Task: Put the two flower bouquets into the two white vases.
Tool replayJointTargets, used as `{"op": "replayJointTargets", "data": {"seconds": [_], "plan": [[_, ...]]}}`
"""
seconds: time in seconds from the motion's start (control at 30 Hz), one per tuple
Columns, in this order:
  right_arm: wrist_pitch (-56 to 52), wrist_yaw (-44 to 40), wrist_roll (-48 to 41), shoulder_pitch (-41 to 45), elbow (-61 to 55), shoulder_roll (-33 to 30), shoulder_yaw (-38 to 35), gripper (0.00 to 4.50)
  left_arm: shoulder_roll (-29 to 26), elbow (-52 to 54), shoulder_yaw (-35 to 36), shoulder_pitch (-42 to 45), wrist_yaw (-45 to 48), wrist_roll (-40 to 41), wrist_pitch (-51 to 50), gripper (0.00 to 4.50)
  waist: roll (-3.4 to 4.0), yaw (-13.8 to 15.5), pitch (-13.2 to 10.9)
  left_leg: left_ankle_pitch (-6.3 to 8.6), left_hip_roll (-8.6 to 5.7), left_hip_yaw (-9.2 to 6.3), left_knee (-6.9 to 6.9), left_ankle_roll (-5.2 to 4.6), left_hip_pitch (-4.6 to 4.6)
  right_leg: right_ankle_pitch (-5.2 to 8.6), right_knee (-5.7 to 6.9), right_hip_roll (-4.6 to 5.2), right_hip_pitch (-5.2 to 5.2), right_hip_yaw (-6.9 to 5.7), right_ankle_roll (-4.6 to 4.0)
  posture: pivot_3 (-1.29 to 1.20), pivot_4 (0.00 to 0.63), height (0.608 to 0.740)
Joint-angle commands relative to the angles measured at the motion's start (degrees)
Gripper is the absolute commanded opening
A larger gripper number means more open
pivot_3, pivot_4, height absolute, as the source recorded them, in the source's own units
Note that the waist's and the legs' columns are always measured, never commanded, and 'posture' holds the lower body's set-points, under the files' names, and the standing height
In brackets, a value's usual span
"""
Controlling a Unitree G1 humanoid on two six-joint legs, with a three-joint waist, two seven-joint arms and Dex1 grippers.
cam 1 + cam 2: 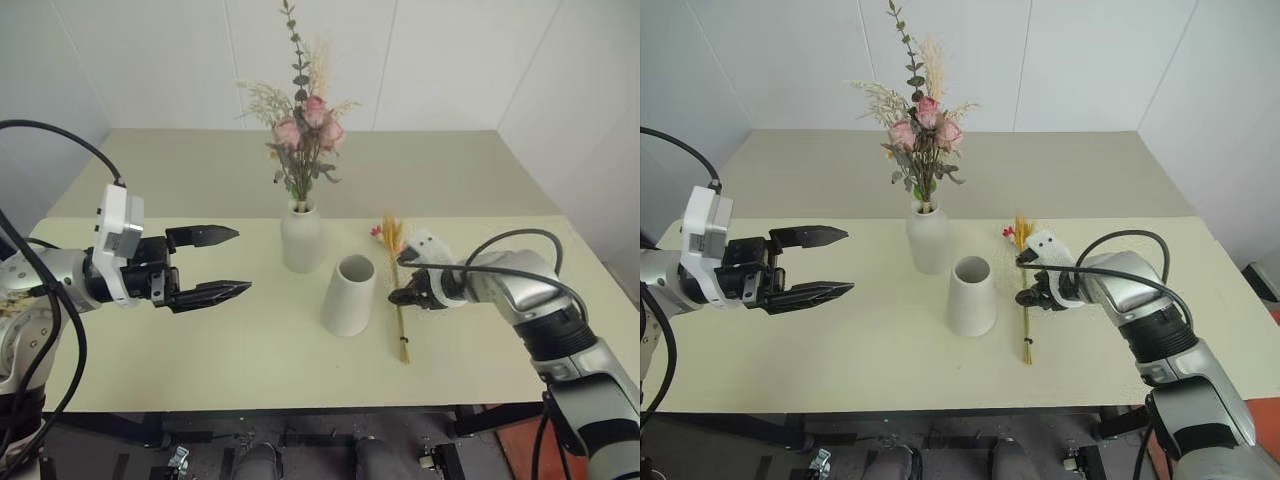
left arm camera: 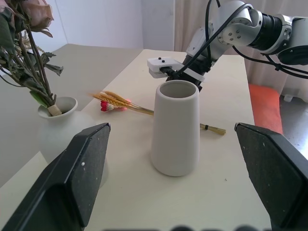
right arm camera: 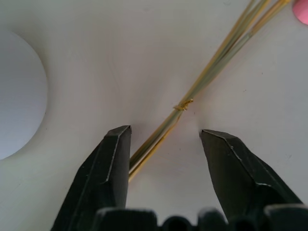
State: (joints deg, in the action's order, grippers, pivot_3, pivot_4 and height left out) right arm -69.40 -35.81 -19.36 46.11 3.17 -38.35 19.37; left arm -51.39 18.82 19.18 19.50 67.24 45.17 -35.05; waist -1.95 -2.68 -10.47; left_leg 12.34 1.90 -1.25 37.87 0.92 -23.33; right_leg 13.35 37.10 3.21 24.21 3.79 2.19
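The bushy bunch of pink roses (image 1: pixel 304 128) stands upright in the bottle-shaped white vase (image 1: pixel 301 240). To its right, the wide cone vase (image 1: pixel 349 295) stands with nothing in it. Right of the cone, the slim wheat-like bunch (image 1: pixel 393 236) lies flat on the table, blooms pointing away from me. My right gripper (image 1: pixel 400 277) is tilted down over the middle of its stalks. In the right wrist view the stalks (image 3: pixel 192 94) run between the two parted fingers (image 3: pixel 108 168), close to one of them. My left gripper (image 1: pixel 243 260) hovers open and level, left of both vases, holding nothing.
The pale table (image 1: pixel 200 340) has bare surface in front of the vases and at the far side. Its front edge runs close to me. White walls close off the back, and something orange (image 2: pixel 262 103) sits on the floor beyond the table's right side.
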Motion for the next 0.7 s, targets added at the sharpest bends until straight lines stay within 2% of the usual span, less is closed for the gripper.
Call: {"op": "replayJointTargets", "data": {"seconds": [0.03, 0.13, 0.17, 0.27, 0.47, 0.6, 0.7], "plan": [[1.94, 0.47, 1.60, 0.25, -0.20, 0.53, -1.48, 1.21, -0.82, 1.64, 1.99, -0.13, -0.48, 0.99, 1.12, 4.50, 0.00, 0.00, 0.00, 0.00, 0.02, 0.00, 0.00, 0.00, -0.01, 0.00, 0.00, -0.01, 0.01, 0.00, 0.00, 0.00, 0.150, 0.740], [2.70, 1.59, 2.73, -0.27, -0.55, 0.67, -2.86, 0.13, -0.83, 1.73, 1.87, -0.05, -0.62, 1.06, 1.10, 4.50, 0.00, 0.11, 0.00, 0.00, 0.01, 0.00, -0.01, 0.00, -0.03, 0.00, -0.02, -0.01, 0.01, 0.00, 0.00, 0.00, 0.150, 0.740], [2.74, 2.25, 3.02, -0.32, -0.27, 0.71, -3.77, 0.02, -0.81, 1.58, 1.68, 0.15, -0.62, 0.97, 1.15, 4.50, 0.00, 0.11, 0.00, 0.00, 0.01, 0.00, -0.01, 0.00, -0.04, 0.00, -0.02, 0.00, 0.01, 0.00, 0.00, 0.00, 0.150, 0.740], [2.64, 3.68, 3.49, -0.43, 0.09, 0.90, -6.54, 0.02, -0.75, 1.29, 1.28, 0.56, -0.56, 0.84, 1.24, 4.50, 0.00, 0.14, 0.00, 0.00, 0.00, 0.00, -0.01, 0.00, -0.04, 0.00, -0.02, 0.00, 0.01, 0.00, 0.00, 0.00, 0.150, 0.740], [5.83, 6.72, 2.84, -0.55, -3.01, 0.47, -17.43, 0.02, -0.77, 0.06, 0.08, 1.91, 0.25, 0.46, 1.46, 4.50, 0.00, 0.19, 0.00, 0.00, 0.00, 0.00, -0.02, 0.00, -0.06, 0.00, -0.03, 0.00, 0.03, 0.00, 0.00, 0.00, 0.150, 0.740], [16.97, 10.72, -1.98, -0.08, -10.15, 6.54, -32.10, 0.02, -0.98, -1.59, -1.39, 3.75, 1.93, 0.33, 1.40, 4.50, 0.01, 0.11, -0.01, 0.00, 0.00, 0.00, -0.05, 0.00, -0.05, 0.00, -0.02, -0.01, 0.04, 0.00, 0.00, 0.00, 0.150, 0.740], [19.29, 11.02, -9.28, 1.23, -16.38, 12.57, -38.71, 0.02, -1.08, -2.98, -2.55, 4.92, 3.36, 0.20, 1.34, 4.50, 0.01, -0.17, -0.01, 0.00, 0.05, 0.01, -0.09, 0.00, -0.03, 0.00, -0.02, -0.05, 0.05, 0.02, 0.00, 0.00, 0.150, 0.740]]}}
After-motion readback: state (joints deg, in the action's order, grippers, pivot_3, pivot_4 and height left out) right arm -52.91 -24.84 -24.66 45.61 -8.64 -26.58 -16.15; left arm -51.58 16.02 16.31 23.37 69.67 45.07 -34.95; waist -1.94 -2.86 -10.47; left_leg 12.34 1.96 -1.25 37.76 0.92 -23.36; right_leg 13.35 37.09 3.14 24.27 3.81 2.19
